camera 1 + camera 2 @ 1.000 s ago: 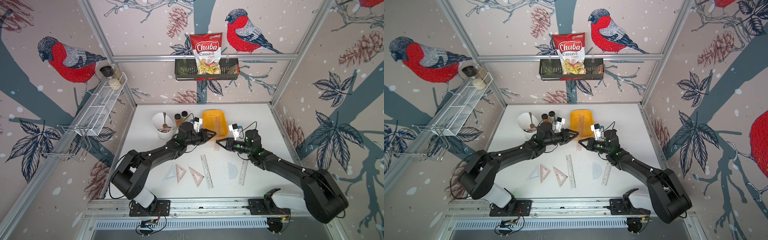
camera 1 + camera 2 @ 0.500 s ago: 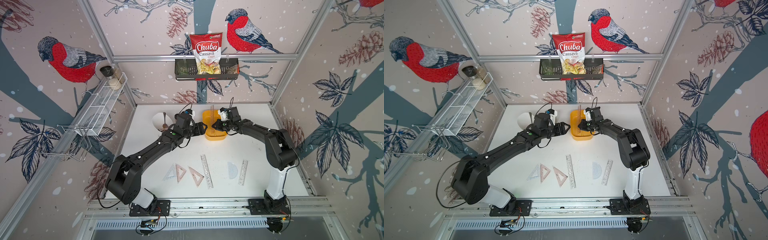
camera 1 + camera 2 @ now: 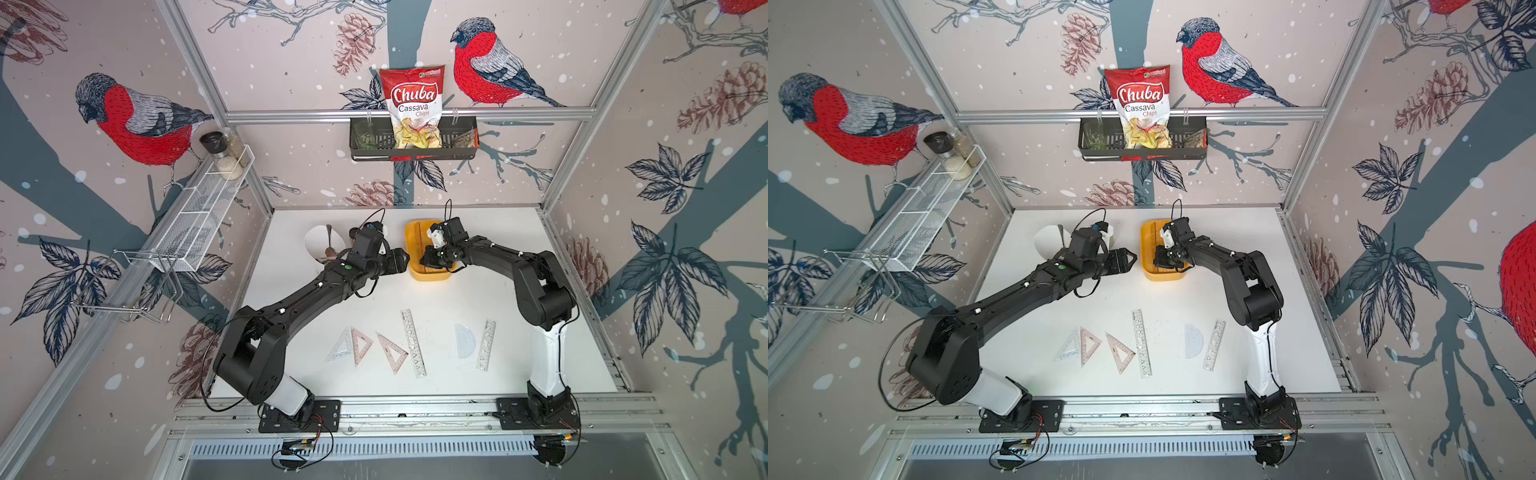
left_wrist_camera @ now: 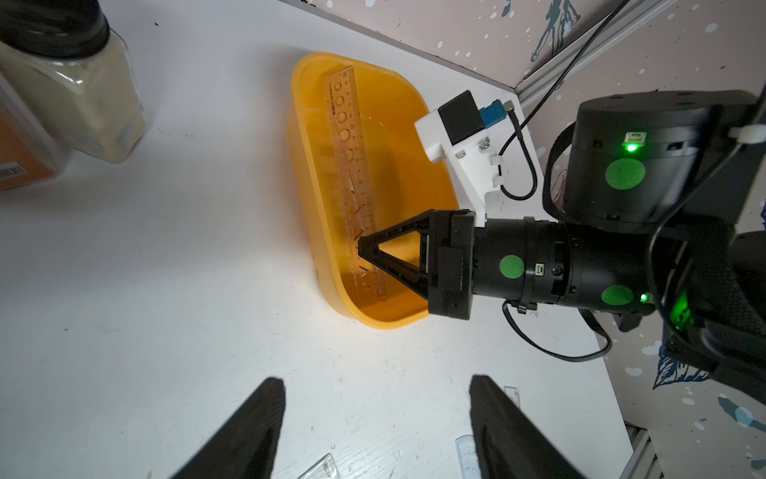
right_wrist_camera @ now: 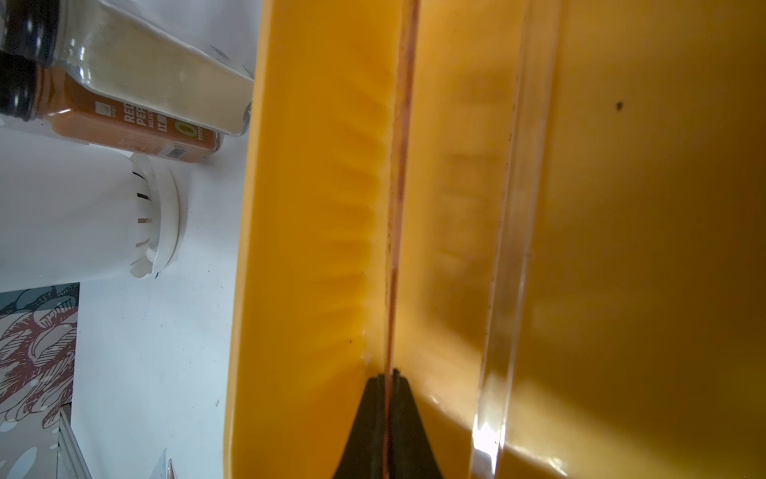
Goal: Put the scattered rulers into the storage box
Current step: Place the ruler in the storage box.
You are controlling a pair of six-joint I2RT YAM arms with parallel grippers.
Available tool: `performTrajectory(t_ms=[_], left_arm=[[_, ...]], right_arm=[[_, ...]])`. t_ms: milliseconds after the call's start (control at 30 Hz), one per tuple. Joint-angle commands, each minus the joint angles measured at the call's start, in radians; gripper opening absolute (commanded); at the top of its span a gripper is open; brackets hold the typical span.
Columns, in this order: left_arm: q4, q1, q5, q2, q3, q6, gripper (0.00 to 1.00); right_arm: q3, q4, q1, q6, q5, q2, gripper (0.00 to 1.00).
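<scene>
Pinching a pinkish stencil ruler by its near end in the shut right jaws, low inside the yellow storage box; long axis running straight ahead of the tips, along the box; left jaws spread wide, empty, just alongside; by the look of it, ready for release.

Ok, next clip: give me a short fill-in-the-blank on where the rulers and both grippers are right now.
1. The right gripper is shut on a ruler inside the yellow box, while the left gripper holds ____.
2. The left gripper's fingers stand ____.
3. The triangles on the table number ____.
4. In all, the pieces lying on the table number ____.
Missing: nothing; open; three; six.
</scene>
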Motion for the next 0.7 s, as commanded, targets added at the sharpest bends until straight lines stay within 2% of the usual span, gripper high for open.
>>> performTrajectory(t_ms=[0, 467, 667], left_arm=[[0.012, 0.004, 0.010, -0.002, -0.007, 0.004, 0.74], [0.016, 0.007, 0.022, 0.004, -0.006, -0.001, 0.74], [0.017, 0.010, 0.023, 0.004, -0.006, -0.001, 0.75]], right_arm=[[-0.005, -0.015, 0.005, -0.013, 0.010, -0.011, 0.01], [0.045, -0.071, 0.009, -0.031, 0.028, 0.034, 0.15], [0.076, -0.113, 0.009, -0.044, 0.049, 0.028, 0.25]])
